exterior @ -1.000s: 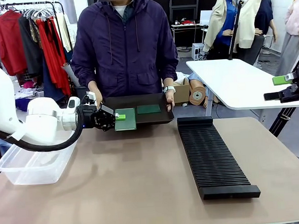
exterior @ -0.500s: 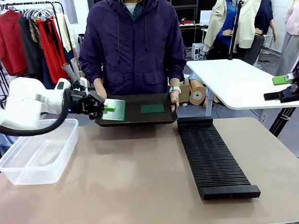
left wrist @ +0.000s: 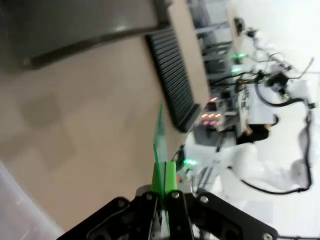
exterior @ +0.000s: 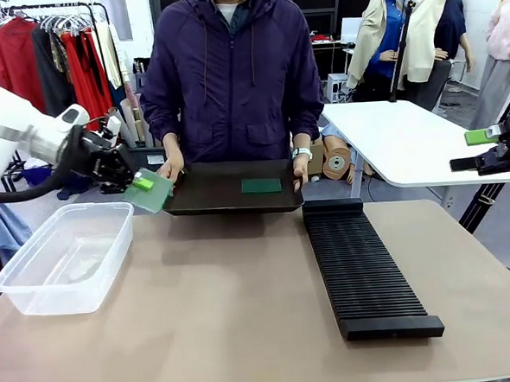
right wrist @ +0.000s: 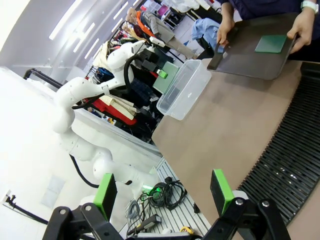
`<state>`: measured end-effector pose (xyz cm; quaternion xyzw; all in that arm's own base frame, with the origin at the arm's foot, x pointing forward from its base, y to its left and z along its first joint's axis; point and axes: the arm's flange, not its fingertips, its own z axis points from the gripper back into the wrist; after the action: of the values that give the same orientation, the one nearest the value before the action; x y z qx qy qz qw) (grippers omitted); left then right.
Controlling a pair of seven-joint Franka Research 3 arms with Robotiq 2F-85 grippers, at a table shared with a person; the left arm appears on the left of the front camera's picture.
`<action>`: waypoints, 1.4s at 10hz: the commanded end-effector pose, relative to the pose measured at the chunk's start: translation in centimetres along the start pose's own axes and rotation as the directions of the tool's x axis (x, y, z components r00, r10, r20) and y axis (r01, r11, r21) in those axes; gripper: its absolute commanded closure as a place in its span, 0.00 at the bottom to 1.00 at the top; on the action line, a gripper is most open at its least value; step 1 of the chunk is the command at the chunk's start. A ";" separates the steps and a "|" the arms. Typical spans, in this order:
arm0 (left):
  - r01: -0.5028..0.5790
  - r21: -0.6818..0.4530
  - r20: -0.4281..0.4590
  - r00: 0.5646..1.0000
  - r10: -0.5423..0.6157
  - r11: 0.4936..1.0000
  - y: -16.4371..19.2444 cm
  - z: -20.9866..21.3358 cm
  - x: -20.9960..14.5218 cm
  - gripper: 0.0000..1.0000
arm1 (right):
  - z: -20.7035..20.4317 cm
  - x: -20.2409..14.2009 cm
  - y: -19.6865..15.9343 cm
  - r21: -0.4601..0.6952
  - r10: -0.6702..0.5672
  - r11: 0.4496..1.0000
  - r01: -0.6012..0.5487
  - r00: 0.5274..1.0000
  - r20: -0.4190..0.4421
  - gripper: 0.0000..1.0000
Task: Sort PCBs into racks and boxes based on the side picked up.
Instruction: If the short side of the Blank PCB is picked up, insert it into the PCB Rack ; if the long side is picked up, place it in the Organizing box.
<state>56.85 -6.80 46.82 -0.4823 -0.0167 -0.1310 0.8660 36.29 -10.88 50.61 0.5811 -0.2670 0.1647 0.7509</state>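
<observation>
Since the frame half a second ago, the left hand [exterior: 142,184] has swung clear of the black tray [exterior: 212,198] toward the left of the frame, carrying a PCB [exterior: 152,195] with it. The tray is held at both ends by the person [exterior: 231,80] and retains a second PCB [exterior: 261,185]. The left hand is closed on the carried board. In the left wrist view the board stands edge-on, pinched between the green pads [left wrist: 170,176]. Governing relation: the board hangs in the air just above and beyond the upper right corner of the clear tub [exterior: 37,301]. The tub's open body therefore lies down and to the lower left of the hand, with its long axis running the same way. The board is tilted, its paler face toward the front camera. The left arm enters from the left edge, wrist bent back over the tub's far rim. The slotted rack [exterior: 364,267] lies well apart at centre right of the worktop [exterior: 228,322]. The right hand [right wrist: 162,197] is parked at the far right with fingers spread and empty. Judgement: the left arm alone is placed to deliver, and the tub appears to be the nearer target.
</observation>
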 end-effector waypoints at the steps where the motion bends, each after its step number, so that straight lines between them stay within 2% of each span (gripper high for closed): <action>1: 0.020 0.166 -0.091 0.996 -0.005 0.986 -1.2 1.9 -0.2 1.00 | 0.0 0.3 0.2 0.004 -0.003 1.000 0.003 1.000 0.013 0.00; 4: 0.070 0.393 -0.161 0.987 -0.006 0.917 -2.0 3.7 -0.8 1.00 | 0.0 0.3 0.2 0.004 -0.003 1.000 0.003 1.000 0.013 0.00; 6: 0.058 0.519 -0.143 0.990 0.020 0.853 -1.8 4.6 -1.4 1.00 | 0.0 0.3 0.2 0.004 -0.003 1.000 0.003 1.000 0.013 0.00; 8: 0.037 0.573 -0.103 0.994 0.027 0.819 -0.8 5.3 -2.1 1.00 | 0.0 0.3 0.2 0.004 -0.003 1.000 0.003 1.000 0.013 0.00; 10: -0.031 0.617 -0.021 0.998 0.056 0.786 1.3 6.1 -2.5 1.00 | 0.0 0.3 0.2 0.004 -0.003 1.000 0.003 1.000 0.013 0.00; 14: -0.070 0.636 -0.017 0.994 0.104 0.768 5.2 5.4 -2.6 1.00 | 0.0 0.3 0.2 0.004 -0.003 1.000 0.003 1.000 0.013 0.00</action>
<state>56.24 1.04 45.35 -0.1747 -0.0222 -0.0988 0.9794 36.29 -10.88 50.61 0.5810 -0.2670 0.1647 0.7510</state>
